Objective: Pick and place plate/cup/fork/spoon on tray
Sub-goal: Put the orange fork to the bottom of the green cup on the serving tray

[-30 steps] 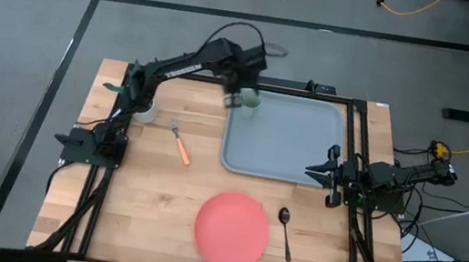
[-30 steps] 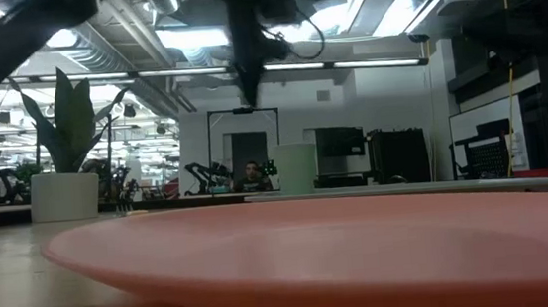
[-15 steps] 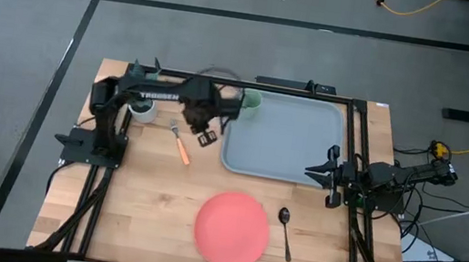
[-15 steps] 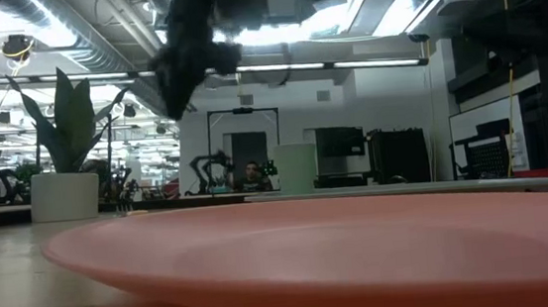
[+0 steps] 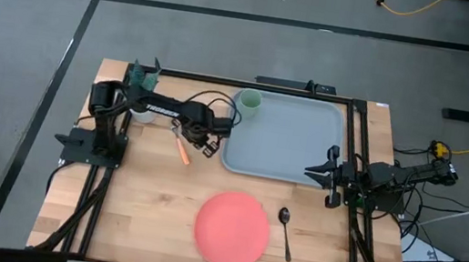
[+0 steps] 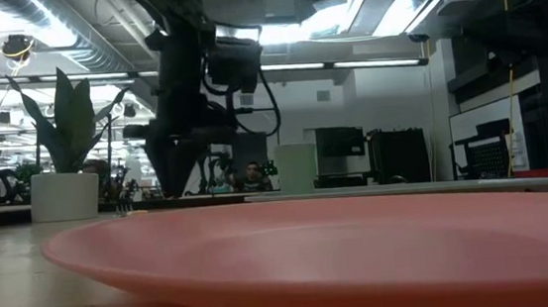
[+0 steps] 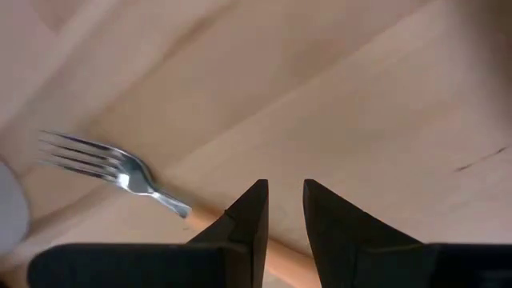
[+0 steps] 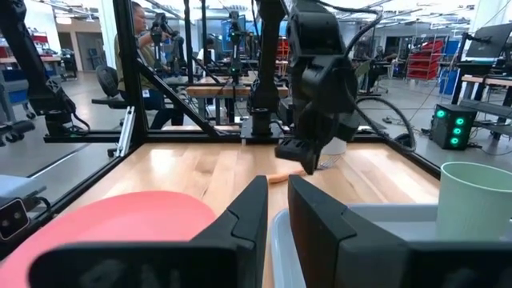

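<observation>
The fork [image 7: 96, 156], silver tines and orange handle, lies flat on the wood left of the tray [image 5: 296, 153]. My left gripper [image 5: 199, 143] is low over the fork's handle [image 7: 204, 216], its fingers a narrow gap apart; in the left wrist view [image 7: 285, 188] the handle runs under one finger. The light green cup [image 5: 248, 103] stands upright in the tray's far left corner. The coral-pink plate [image 5: 231, 232] and the dark spoon [image 5: 284, 233] lie on the table near its front edge. My right gripper [image 5: 313, 171] waits slightly open at the tray's right rim.
A white pot with a green plant [image 5: 142, 104] stands at the table's far left, close behind my left arm. A dark frame rail runs around the table. Bare wood lies between the fork and the plate.
My left gripper has gone from the cup at the tray's far left corner toward the table's left and near side, and down to the fork's handle. The cup has stayed upright in the tray.
</observation>
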